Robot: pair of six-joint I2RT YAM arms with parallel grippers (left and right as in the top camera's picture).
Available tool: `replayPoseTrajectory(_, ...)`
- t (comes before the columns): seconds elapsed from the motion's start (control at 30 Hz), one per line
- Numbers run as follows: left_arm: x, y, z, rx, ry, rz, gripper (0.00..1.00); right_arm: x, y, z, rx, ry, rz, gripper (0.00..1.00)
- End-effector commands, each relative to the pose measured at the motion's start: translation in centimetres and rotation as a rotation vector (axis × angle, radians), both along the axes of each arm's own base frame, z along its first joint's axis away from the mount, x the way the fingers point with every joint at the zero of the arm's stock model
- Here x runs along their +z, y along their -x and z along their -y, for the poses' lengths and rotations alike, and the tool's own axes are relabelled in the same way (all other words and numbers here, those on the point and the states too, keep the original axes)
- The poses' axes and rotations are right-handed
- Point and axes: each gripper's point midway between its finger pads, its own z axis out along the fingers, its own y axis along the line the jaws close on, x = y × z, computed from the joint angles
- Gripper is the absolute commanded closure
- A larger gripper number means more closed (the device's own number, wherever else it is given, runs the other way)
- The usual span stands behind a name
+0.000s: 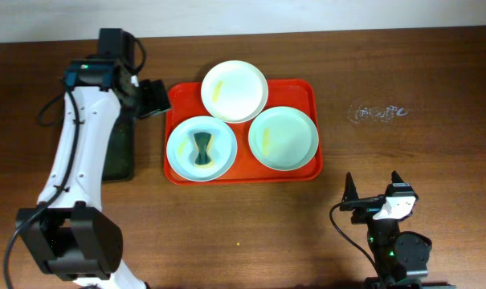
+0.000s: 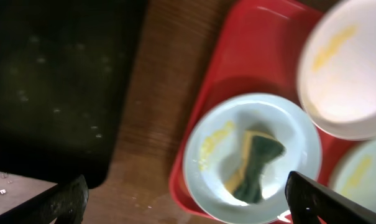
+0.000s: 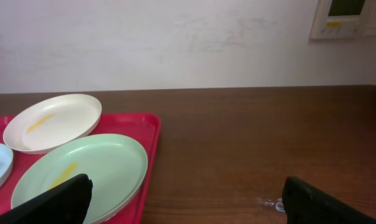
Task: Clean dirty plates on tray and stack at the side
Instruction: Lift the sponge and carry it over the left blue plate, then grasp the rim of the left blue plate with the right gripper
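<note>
**Sponge on blue plate, both arms empty-handed**

Tray sits mid-bench and holds all three plates; none stacked at the side yet.
- Cream plate: far side, its edge overhanging the tray's far rim. Yellow streak inside.
- Blue plate: near left. It carries the sponge, green and yellow, pinched at the waist, with a yellow smear beside it.
- Mint plate: near right, one yellow streak.

The black tray lies left of the tray; I can see nothing in it.

Left end effector: fingers spread wide, nothing between them, off the tray's far-left corner. Right end effector: also spread and empty, near right, well apart from the tray.

Risks, as I judge them:
- A descent onto the sponge could clip the blue plate's rim and skate it into its neighbours.
- The cream plate looks poorly seated, so a knock may slide it off onto the bench.
- Scrubbing an unheld plate would likely spin or shift it.
</note>
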Motion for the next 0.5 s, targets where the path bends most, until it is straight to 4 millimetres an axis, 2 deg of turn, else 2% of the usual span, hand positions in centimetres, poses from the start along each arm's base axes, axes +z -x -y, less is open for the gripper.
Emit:
replayPoseTrajectory(0.0, -0.4, 0.4, -1.2, 0.055, -0.024, -0.019, 0.01, 2.1, 0.3, -3.2, 0.184, -0.163, 0.077, 0.01)
replayPoseTrajectory(0.07, -0.4, 0.4, -0.7, 0.046, -0.007, -0.02, 0.01, 3.4, 2.2, -8.3, 0.502, -0.364, 0.051, 0.01)
replayPoseTrajectory(0.1, -0.4, 0.5, -0.8, 0.046, -0.009, -0.02, 0.01, 6.3, 2.7, -8.3, 0.529, -0.415, 0.152, 0.01)
replayPoseTrajectory(0.13, -0.4, 0.5, -0.8, 0.047, -0.009, -0.02, 0.0, 9.8, 3.7, -8.3, 0.569, -0.424, 0.296, 0.01)
replayPoseTrajectory(0.17, -0.4, 0.4, -0.8, 0.047, -0.009, -0.019, 0.0, 14.7, 6.2, -8.0, 0.604, -0.368, 0.527, 0.01)
replayPoseTrajectory(0.2, -0.4, 0.4, -0.8, 0.046, -0.009, -0.019, 0.01, 19.9, 8.7, -6.0, 0.527, -0.364, 0.742, 0.02)
replayPoseTrajectory(0.23, -0.4, 0.5, -0.8, 0.046, -0.009, -0.02, 0.01, 22.7, 8.3, -4.6, 0.426, -0.398, 0.705, 0.01)
replayPoseTrajectory(0.27, -0.4, 0.4, -0.8, 0.046, -0.009, -0.019, 0.0, 23.8, 6.7, -4.1, 0.331, -0.36, 0.513, 0.01)
replayPoseTrajectory(0.33, -0.4, 0.4, -0.8, 0.046, -0.009, -0.019, 0.0, 23.9, 3.4, -4.9, 0.291, -0.246, 0.095, 0.01)
replayPoseTrajectory(0.37, -0.4, 0.4, -0.8, 0.047, -0.008, -0.019, 0.01, 24.9, 2.5, -7.8, 0.459, -0.249, -0.065, 0.01)
replayPoseTrajectory(0.4, -0.4, 0.4, -0.8, 0.047, -0.009, -0.018, 0.01, 26.0, 2.5, -10.5, 0.634, -0.286, -0.155, 0.01)
replayPoseTrajectory(0.43, -0.4, 0.4, -0.8, 0.046, -0.009, -0.019, 0.01, 27.0, 2.2, -12.2, 0.758, -0.313, -0.205, 0.01)
replayPoseTrajectory(0.47, -0.4, 0.4, -0.8, 0.046, -0.009, -0.019, 0.01, 27.6, 0.2, -13.5, 0.861, -0.382, -0.27, 0.01)
